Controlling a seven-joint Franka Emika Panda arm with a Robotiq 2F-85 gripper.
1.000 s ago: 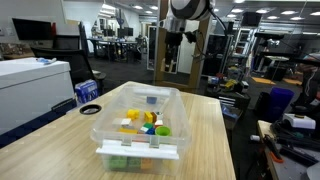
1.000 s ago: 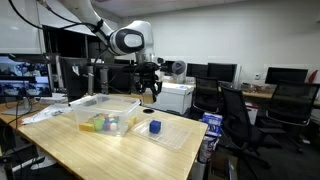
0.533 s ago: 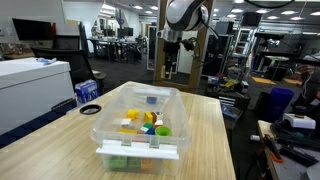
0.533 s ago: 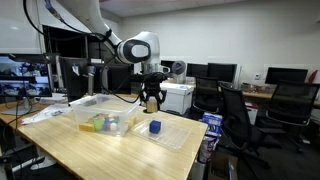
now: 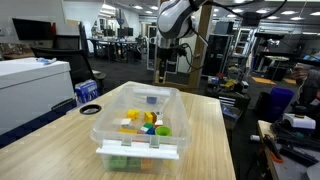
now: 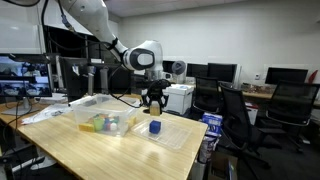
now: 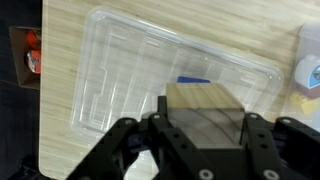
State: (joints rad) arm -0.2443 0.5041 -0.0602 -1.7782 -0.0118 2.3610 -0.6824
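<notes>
Wooden block (image 7: 203,103) fills the middle of the wrist view, tan on top and darker on its side. It is pinched between the two fingers of the gripper (image 6: 152,100), which are drawn partway in against its sides. In both exterior views the tool hangs in the air above the table (image 6: 90,150), so the block rests on nothing.

Going left to right in the wrist view:
- At 9 to 10 o'clock from the block, off the table's edge, is a small open box (image 7: 27,55) with something red in it; what that is cannot be told.
- Next comes a clear plastic lid (image 7: 110,70), lying flat on the wood and reaching under the gripper.
- At 12 o'clock, just past the held block's far edge, a blue block (image 7: 194,79) shows as a thin strip on that lid.
- At 2 o'clock, at the frame's right edge, is the corner of a clear bin (image 7: 308,45) with coloured pieces inside.

In an exterior view the bin (image 6: 84,107) stands at 9 o'clock from the lid (image 6: 175,137), and the blue block (image 6: 155,127) sits below the gripper, well apart from it.

As a judgement, the pick-up is done: the block is gripped and clear of every surface. Setting it down and opening the fingers are not yet done.
</notes>
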